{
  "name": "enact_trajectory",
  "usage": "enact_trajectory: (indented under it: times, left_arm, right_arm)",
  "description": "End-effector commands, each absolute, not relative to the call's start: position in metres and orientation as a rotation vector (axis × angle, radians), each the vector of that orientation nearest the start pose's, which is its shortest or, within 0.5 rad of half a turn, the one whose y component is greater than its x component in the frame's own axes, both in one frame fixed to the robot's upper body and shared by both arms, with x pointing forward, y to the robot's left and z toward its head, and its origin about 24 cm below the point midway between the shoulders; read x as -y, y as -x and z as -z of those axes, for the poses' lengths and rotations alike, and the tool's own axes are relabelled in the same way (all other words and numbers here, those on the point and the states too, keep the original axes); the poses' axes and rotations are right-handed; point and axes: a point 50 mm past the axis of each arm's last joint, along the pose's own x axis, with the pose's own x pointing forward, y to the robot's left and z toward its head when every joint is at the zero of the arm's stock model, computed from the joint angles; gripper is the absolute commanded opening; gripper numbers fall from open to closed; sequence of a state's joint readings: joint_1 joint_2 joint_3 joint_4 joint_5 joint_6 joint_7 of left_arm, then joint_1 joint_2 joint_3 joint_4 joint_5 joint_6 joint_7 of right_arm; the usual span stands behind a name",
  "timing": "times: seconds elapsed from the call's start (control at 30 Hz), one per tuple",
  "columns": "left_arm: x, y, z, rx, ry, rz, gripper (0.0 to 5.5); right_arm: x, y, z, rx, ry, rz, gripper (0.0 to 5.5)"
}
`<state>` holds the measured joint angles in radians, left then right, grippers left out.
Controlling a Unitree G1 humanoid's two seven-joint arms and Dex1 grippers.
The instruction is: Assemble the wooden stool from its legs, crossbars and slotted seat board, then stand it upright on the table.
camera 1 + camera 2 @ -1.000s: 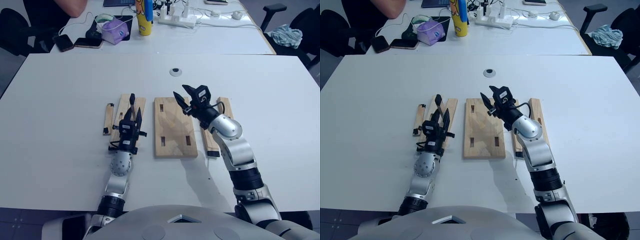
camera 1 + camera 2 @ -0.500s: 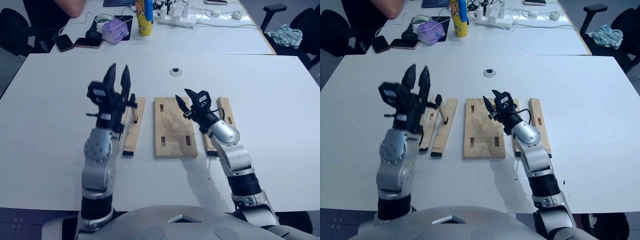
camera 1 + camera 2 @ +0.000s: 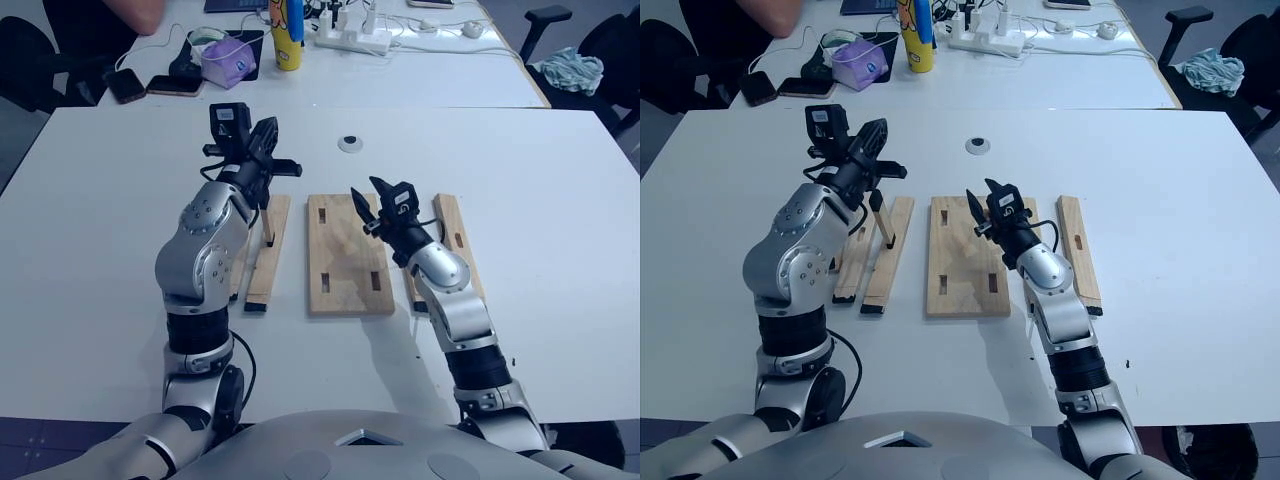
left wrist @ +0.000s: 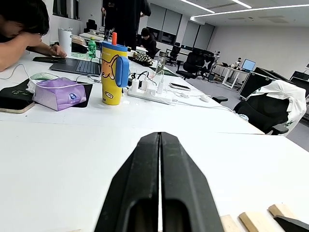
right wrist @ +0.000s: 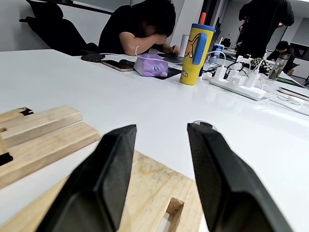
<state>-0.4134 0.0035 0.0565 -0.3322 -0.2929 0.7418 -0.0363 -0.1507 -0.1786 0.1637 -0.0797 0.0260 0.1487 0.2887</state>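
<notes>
The slotted seat board [image 3: 347, 252] lies flat in the middle of the white table. Left of it lie two wooden leg pieces [image 3: 262, 262], and a thin stick [image 3: 268, 222] stands up from the nearer one. Another leg piece [image 3: 452, 235] lies to the right of the board. My left gripper [image 3: 268, 140] is raised high above the left pieces, shut and empty; its fingers [image 4: 145, 183] are pressed together. My right gripper [image 3: 372, 200] hovers open just over the far end of the seat board [image 5: 159, 193], holding nothing.
A small round grommet [image 3: 350, 144] sits in the table beyond the board. The far table holds a yellow tumbler [image 4: 113, 72], a power strip [image 3: 355, 40], phones and a purple pouch [image 3: 228, 62]. A second right-hand piece lies partly under my right forearm [image 3: 415, 292].
My left arm has lifted from just above the left leg pieces to high over them, gripper now pointing toward the far side. The right gripper has barely shifted.
</notes>
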Motion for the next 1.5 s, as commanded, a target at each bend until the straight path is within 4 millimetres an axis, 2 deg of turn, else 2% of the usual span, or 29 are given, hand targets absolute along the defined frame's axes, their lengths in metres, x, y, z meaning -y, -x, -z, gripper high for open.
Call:
enact_trajectory:
  times: [0.03,0.17,0.23,0.43,0.5,0.57,0.73,0.8,0.9,1.03,1.1,1.13,1.2,1.23,1.33,1.37,1.4,1.43,1.5]
  left_arm:
    - [-0.106,-0.297,-0.176,0.084,0.149,0.323,0.02]
    - [-0.099,-0.294,-0.199,0.195,0.085,0.335,0.02]
    - [-0.1,-0.294,-0.195,0.176,0.08,0.321,0.02]
    - [-0.116,-0.286,-0.106,-0.234,0.107,0.225,0.02]
    - [-0.12,-0.282,-0.095,-0.264,0.11,0.206,0.02]
    - [-0.118,-0.283,-0.096,-0.255,0.113,0.213,0.02]
    - [-0.112,-0.291,-0.112,-0.175,0.108,0.237,0.02]
    - [-0.111,-0.294,-0.126,-0.107,0.108,0.236,0.02]
    - [-0.112,-0.297,-0.162,0.049,0.096,0.22,0.02]
    - [-0.117,-0.293,-0.226,0.329,0.061,0.182,0.02]
    - [-0.114,-0.292,-0.235,0.348,0.063,0.197,0.02]
    - [-0.113,-0.293,-0.232,0.325,0.069,0.201,0.02]
    - [-0.109,-0.297,-0.204,0.179,0.056,0.226,0.02]
    - [-0.109,-0.298,-0.182,0.097,0.05,0.229,0.02]
    - [-0.113,-0.282,-0.089,-0.276,0.066,0.225,0.02]
    - [-0.119,-0.276,-0.071,-0.343,0.094,0.191,0.02]
    - [-0.123,-0.273,-0.064,-0.358,0.082,0.17,0.02]
    - [-0.124,-0.273,-0.066,-0.338,0.085,0.162,0.02]
    - [-0.119,-0.278,-0.079,-0.268,0.048,0.189,0.02]
  right_arm:
    - [0.117,-0.273,-0.079,0.044,0.179,-0.471,1.96]
    - [0.116,-0.274,-0.08,0.047,0.181,-0.476,1.96]
    - [0.117,-0.274,-0.081,0.048,0.182,-0.476,1.96]
    - [0.116,-0.275,-0.082,0.049,0.187,-0.491,1.96]
    - [0.115,-0.276,-0.084,0.053,0.188,-0.495,1.96]
    - [0.117,-0.277,-0.085,0.055,0.189,-0.492,1.96]
    - [0.116,-0.278,-0.085,0.057,0.19,-0.49,1.96]
    - [0.116,-0.278,-0.084,0.056,0.189,-0.487,1.96]
    - [0.117,-0.278,-0.082,0.051,0.187,-0.479,1.96]
    - [0.117,-0.277,-0.079,0.044,0.185,-0.479,1.96]
    - [0.117,-0.276,-0.079,0.042,0.186,-0.481,1.96]
    - [0.116,-0.276,-0.079,0.042,0.186,-0.482,1.96]
    - [0.116,-0.275,-0.079,0.044,0.188,-0.49,1.96]
    - [0.115,-0.276,-0.08,0.046,0.188,-0.493,1.96]
    - [0.114,-0.277,-0.082,0.05,0.19,-0.507,1.96]
    - [0.114,-0.277,-0.083,0.052,0.191,-0.511,1.96]
    - [0.114,-0.277,-0.085,0.055,0.191,-0.515,1.96]
    - [0.114,-0.277,-0.086,0.058,0.19,-0.517,1.96]
    - [0.116,-0.276,-0.087,0.059,0.19,-0.511,1.96]
